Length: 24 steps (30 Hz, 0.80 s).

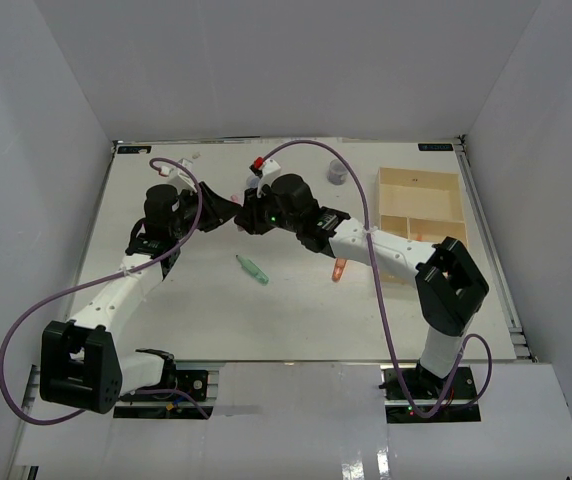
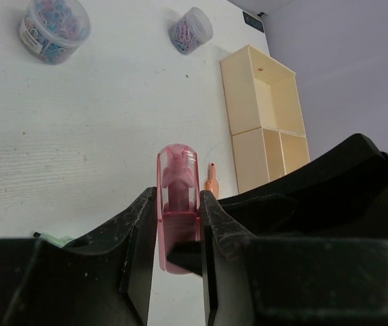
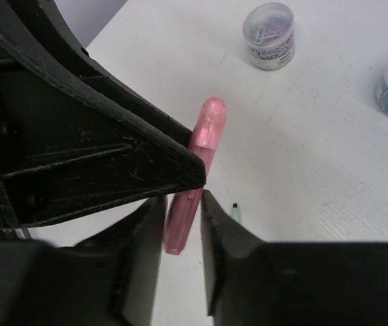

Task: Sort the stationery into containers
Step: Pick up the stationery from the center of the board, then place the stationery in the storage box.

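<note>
Above the white table (image 1: 296,320), I see my left gripper (image 2: 178,198) and right gripper (image 3: 182,200) both clenched on one pink marker (image 2: 178,166), held aloft between them.

A white table (image 1: 296,310) stands inside a pale-walled enclosure (image 1: 296,60), a small dark label (image 1: 131,149) at its far left corner, a second label (image 1: 434,146) at its far right, and a metal rail (image 1: 494,270) along its right edge.
</note>
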Tool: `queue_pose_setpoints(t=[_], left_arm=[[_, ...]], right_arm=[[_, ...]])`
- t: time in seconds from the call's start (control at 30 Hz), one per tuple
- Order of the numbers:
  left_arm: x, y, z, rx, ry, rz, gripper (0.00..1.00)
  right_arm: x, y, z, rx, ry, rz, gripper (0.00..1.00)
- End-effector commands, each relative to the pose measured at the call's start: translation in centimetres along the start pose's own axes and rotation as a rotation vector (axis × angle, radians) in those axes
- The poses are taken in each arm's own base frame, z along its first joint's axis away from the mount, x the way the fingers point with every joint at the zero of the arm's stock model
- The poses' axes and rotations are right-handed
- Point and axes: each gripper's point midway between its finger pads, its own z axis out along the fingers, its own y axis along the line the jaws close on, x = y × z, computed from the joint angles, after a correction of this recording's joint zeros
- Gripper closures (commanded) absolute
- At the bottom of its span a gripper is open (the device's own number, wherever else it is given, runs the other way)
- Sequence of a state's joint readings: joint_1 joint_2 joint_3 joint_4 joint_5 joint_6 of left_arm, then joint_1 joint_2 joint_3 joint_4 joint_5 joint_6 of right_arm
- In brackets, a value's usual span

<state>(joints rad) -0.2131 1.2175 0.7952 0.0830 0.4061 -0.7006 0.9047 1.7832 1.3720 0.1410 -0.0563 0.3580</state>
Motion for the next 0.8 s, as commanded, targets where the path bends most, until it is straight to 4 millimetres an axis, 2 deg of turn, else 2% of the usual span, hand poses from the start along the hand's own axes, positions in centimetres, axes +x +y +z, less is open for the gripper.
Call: queue_pose_setpoints(t=[0.0,0.1,0.2,0.33,0.37,0.47,0.5,0.57,0.6,0.67,0.7,0.77], left_arm=[[-0.8,-1.6,-0.8,0.049,-0.029,0.039,0.8],[-0.7,-1.5,-0.8,0.047,-0.027,0.041,0.78],[-0.6,-1.5,-0.8,0.053,-0.023,0.042,0.71],[-0.5,-1.7,-0.9,0.069,-0.021,0.058,0.34],[-0.5,-1.7,-1.0,0.068,-0.024,0.062,0.21],[-0.8,-1.6,-1.1,0.057,-0.034,0.081,0.05],[-0.9,-1.5,-1.2,0.047,-0.036,0.085,0.03],[-1.1,-1.2,-1.3,0.028,-0.045,0.1,0.02],[-1.3,-1.0,-1.4,0.02,-0.053,0.115,0.02],[-1.5,-0.7,-1.5,-0.005,-0.058,0.123,0.02],[-1.7,-0.5,-1.5,-0.015,-0.06,0.128,0.02],[-1.9,-0.2,-1.5,-0.032,-0.061,0.136,0.02]], right_arm=[[-2.2,0.8,0.2,-0.006,-0.058,-0.004,0.73],[-2.0,0.2,0.0,0.019,-0.061,0.004,0.84],[-1.7,-0.1,-0.4,0.031,-0.059,0.006,0.88],[-1.4,-1.5,-1.2,0.098,-0.062,0.009,0.92],[-0.4,-2.4,-1.5,0.124,-0.041,0.009,0.92],[0.0,-4.7,-3.0,0.213,-0.034,0.004,0.92],[1.0,-5.8,-4.0,0.252,-0.005,0.001,0.92],[1.3,-8.2,-5.5,0.341,0.001,0.0,0.92],[1.9,-9.4,-7.1,0.393,0.015,-0.018,0.92],[1.3,-11.3,-9.8,0.468,0.008,-0.035,0.92],[2.5,-12.9,-11.3,0.527,0.048,-0.059,0.92],[2.6,-15.4,-13.7,0.596,0.061,-0.054,0.92]])
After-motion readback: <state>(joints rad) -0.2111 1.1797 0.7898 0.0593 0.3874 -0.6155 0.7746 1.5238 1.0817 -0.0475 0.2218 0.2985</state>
